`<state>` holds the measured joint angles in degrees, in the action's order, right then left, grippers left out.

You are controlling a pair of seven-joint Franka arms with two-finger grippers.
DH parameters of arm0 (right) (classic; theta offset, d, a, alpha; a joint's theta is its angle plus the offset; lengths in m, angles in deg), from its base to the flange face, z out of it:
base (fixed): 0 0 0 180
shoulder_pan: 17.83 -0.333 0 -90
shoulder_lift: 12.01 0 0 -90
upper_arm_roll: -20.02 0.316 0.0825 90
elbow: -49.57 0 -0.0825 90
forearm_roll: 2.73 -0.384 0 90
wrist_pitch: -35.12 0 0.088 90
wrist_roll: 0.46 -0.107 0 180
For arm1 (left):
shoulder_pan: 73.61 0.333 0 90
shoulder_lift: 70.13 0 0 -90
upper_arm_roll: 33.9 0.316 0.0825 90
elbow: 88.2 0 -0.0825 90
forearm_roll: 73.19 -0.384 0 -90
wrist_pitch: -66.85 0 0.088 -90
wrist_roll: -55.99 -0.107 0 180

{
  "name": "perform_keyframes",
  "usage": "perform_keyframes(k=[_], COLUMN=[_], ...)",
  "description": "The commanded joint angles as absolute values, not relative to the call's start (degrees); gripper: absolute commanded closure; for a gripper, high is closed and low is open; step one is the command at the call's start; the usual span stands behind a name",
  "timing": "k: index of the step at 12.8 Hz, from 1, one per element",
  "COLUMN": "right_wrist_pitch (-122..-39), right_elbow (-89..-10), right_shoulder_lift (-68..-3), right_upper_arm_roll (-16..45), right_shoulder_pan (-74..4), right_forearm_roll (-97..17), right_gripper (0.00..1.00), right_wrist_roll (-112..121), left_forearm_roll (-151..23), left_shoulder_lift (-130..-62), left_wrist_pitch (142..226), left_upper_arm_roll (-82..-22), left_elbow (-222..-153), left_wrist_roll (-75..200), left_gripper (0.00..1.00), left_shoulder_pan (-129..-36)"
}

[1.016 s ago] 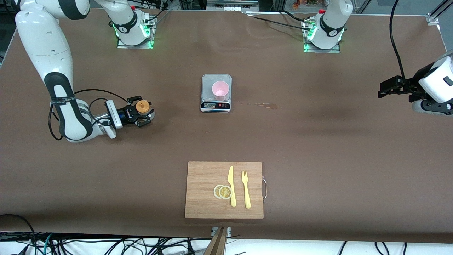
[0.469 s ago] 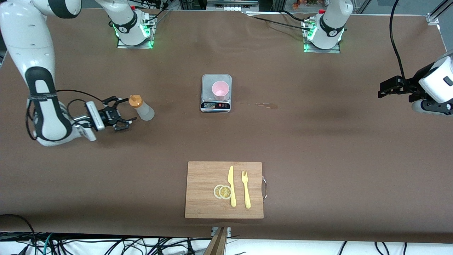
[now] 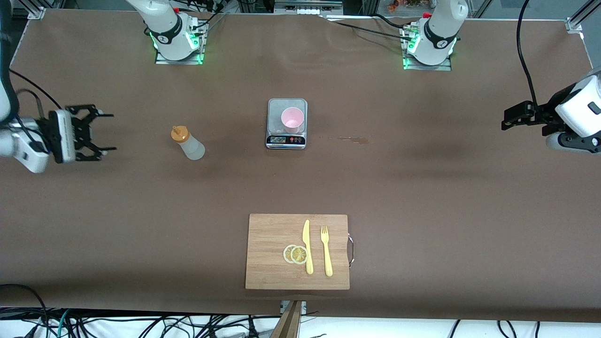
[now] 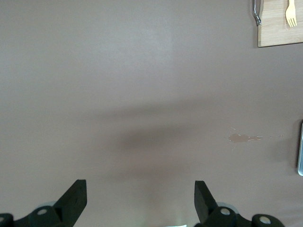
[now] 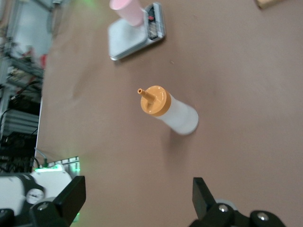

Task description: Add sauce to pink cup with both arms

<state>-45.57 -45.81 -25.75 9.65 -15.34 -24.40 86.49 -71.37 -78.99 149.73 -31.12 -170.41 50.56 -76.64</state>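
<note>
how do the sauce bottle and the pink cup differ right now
The sauce bottle is whitish with an orange cap and nozzle; the pink cup is pale pink with an open top. The sauce bottle stands on the bare table toward the right arm's end; the pink cup sits on the scale. The sauce bottle is taller and narrower; the pink cup is shorter and wider at its rim. Both are translucent, upright, and held by no gripper.

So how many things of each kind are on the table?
Sauce bottle: 1
Pink cup: 1
Scale: 1
Cutting board: 1
Knife: 1
Fork: 1
Lemon slices: 2
Total: 8
</note>
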Motion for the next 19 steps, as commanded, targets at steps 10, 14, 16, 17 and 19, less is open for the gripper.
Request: perform_keyframes(k=[10,14,16,17,19], right_wrist_pitch=[-48.12,-48.2,-48.29,-48.2,-47.68], right_elbow=[-46.5,-45.09,-45.08,-44.82,-42.28], right_shoulder_lift=[-8.76,-9.2,-9.38,-9.46,-10.42], right_upper_arm_roll=[10.71,10.71,10.62,10.62,10.44], right_shoulder_pan=[-27.33,-27.33,-27.33,-27.33,-27.24], right_forearm_roll=[-3.97,-3.87,-3.87,-4.04,-4.31], right_gripper=[0.0,0.0,0.0,0.0,0.0], right_wrist_roll=[12.91,10.96,11.93,11.84,11.14], left_forearm_roll=[-71.96,-71.96,-71.96,-71.96,-71.96], left_shoulder_lift=[-79.71,-79.71,-79.71,-79.71,-79.71], left_wrist_pitch=[148.76,148.76,148.76,148.76,148.76], left_upper_arm_roll=[-31.26,-31.26,-31.26,-31.26,-31.26], left_elbow=[-168.79,-168.79,-168.79,-168.79,-168.79], left_wrist_roll=[49.22,49.22,49.22,49.22,49.22], left_gripper=[0.0,0.0,0.0,0.0,0.0], left_shoulder_pan=[-76.33,-76.33,-76.33,-76.33,-76.33])
